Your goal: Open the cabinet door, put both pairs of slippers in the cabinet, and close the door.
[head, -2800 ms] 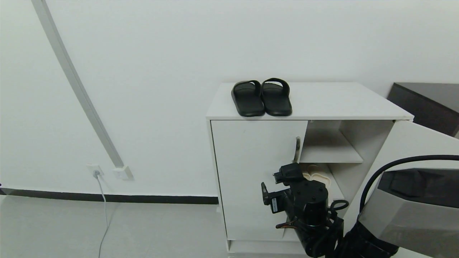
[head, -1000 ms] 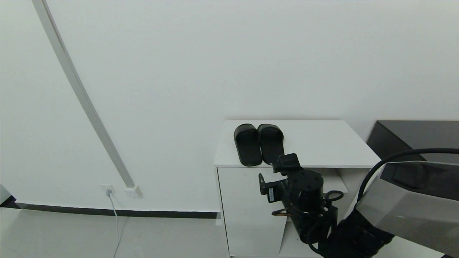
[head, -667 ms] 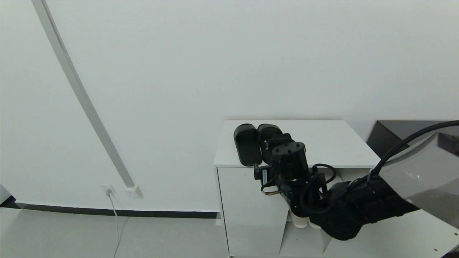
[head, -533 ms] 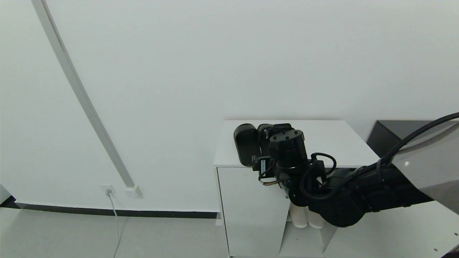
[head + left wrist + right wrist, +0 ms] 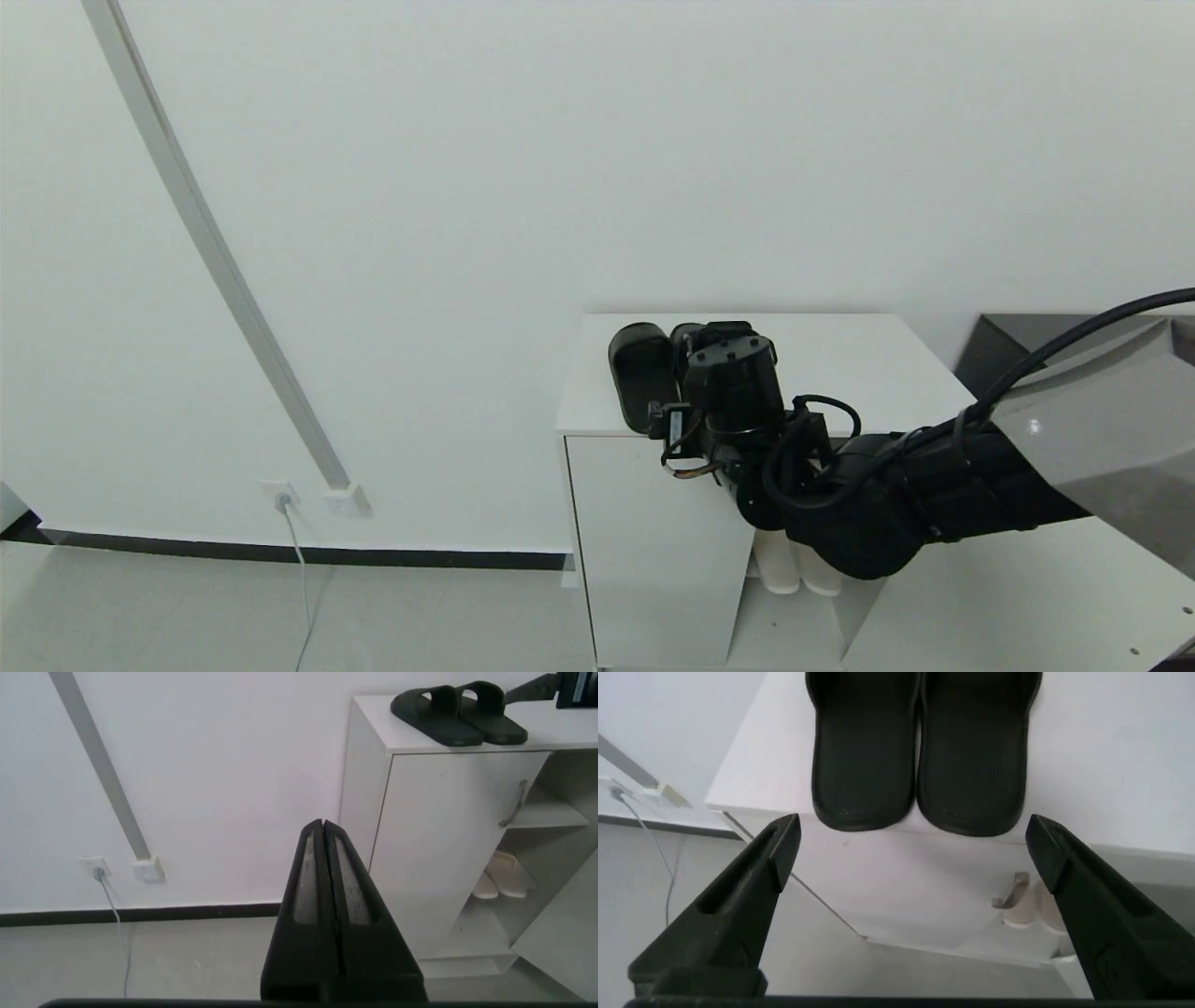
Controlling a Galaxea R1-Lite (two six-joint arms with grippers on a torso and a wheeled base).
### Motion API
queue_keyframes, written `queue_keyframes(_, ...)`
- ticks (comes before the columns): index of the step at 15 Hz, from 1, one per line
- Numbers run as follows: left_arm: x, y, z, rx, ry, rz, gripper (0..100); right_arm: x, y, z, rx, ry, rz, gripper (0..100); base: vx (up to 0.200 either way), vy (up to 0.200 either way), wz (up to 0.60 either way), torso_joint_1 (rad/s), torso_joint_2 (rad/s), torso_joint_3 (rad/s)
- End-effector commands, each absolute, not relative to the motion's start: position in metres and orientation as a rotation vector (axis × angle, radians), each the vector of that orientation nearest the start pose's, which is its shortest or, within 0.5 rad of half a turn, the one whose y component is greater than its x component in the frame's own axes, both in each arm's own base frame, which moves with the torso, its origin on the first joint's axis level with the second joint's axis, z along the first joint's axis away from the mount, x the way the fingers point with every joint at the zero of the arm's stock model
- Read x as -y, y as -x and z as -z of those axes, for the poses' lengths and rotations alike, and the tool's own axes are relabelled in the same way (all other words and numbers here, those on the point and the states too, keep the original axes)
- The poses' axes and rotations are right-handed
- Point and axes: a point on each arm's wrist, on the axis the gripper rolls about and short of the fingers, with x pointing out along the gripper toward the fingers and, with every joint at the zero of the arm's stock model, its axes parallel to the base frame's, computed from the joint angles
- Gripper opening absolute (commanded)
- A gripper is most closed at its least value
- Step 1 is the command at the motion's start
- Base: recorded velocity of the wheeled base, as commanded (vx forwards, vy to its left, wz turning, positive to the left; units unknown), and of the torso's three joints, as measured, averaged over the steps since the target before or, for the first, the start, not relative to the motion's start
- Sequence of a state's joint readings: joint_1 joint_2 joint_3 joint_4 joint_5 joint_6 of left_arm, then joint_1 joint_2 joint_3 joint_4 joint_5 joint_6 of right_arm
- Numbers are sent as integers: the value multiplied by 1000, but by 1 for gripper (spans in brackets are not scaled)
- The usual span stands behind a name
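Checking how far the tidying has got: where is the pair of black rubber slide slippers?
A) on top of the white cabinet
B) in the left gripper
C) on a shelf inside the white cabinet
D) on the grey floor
A: the pair of black rubber slide slippers lies side by side on top of the white cabinet, with the open right gripper at their near ends.

My right gripper (image 5: 912,831) now sits higher, lifted from beside the white slippers (image 5: 798,565) to the cabinet (image 5: 840,373) top, black slippers (image 5: 920,747) just ahead of it.
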State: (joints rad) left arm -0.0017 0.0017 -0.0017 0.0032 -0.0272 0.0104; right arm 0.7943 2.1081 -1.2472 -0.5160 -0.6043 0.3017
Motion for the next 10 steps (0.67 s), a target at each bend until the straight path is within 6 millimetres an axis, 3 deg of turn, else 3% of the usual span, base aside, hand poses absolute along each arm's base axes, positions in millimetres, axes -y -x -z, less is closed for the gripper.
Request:
queue_keyframes(1, 1, 23, -76, -3, -11, 29, 0, -292, -304, -131, -305, -63, -143, 100, 200, 0, 0, -12, -2, 2)
queue_keyframes(9, 1, 23, -76, -3, -9, 29, 0, -301, -315, -102, -313, -53, -149, 100, 200, 0, 0, 5, 3, 2)
queue_keyframes(10, 1, 23, -76, -3, -8, 29, 0, -303, -317, -97, -306, -55, -157, 100, 0, 0, 0, 0, 0, 0)
